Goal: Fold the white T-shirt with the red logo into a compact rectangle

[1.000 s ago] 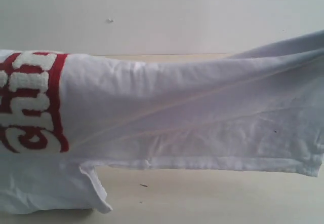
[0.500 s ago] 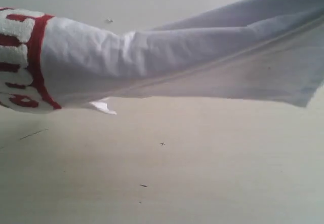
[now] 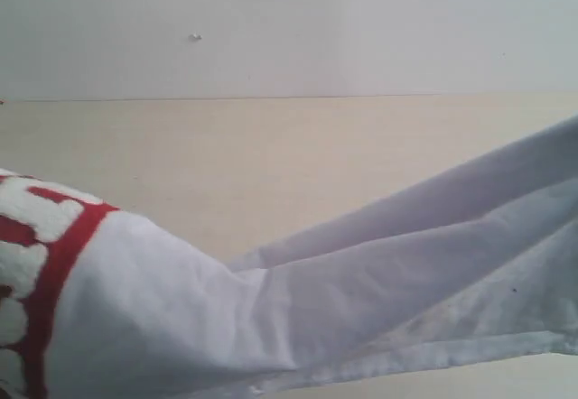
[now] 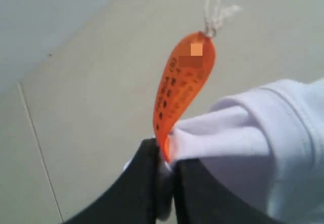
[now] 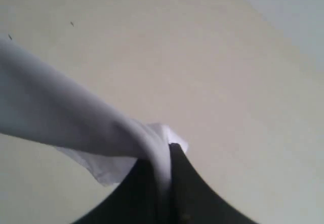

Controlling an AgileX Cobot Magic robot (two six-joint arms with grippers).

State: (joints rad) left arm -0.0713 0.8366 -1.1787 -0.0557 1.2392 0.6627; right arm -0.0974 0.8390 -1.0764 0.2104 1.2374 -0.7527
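Note:
The white T-shirt point(image 3: 271, 318) hangs stretched across the lower part of the exterior view, lifted off the table. Its red logo point(image 3: 41, 264) with white fuzzy letters shows at the left edge. Neither gripper appears in the exterior view. In the left wrist view my left gripper point(image 4: 166, 155) is shut on the white T-shirt point(image 4: 253, 133) at the collar, with the orange tag point(image 4: 182, 87) sticking out above the black fingers. In the right wrist view my right gripper point(image 5: 166, 150) is shut on a bunched edge of the white T-shirt point(image 5: 66, 117), which trails away from it.
A pale beige table point(image 3: 271, 155) runs under the shirt to a light wall point(image 3: 361, 29) at the back. A thin dark seam line point(image 4: 38, 148) crosses the surface in the left wrist view.
The shirt has dropped lower in the exterior view; the logo end sank from upper left to lower left and the cloth now sags toward the bottom edge, showing the table behind it.

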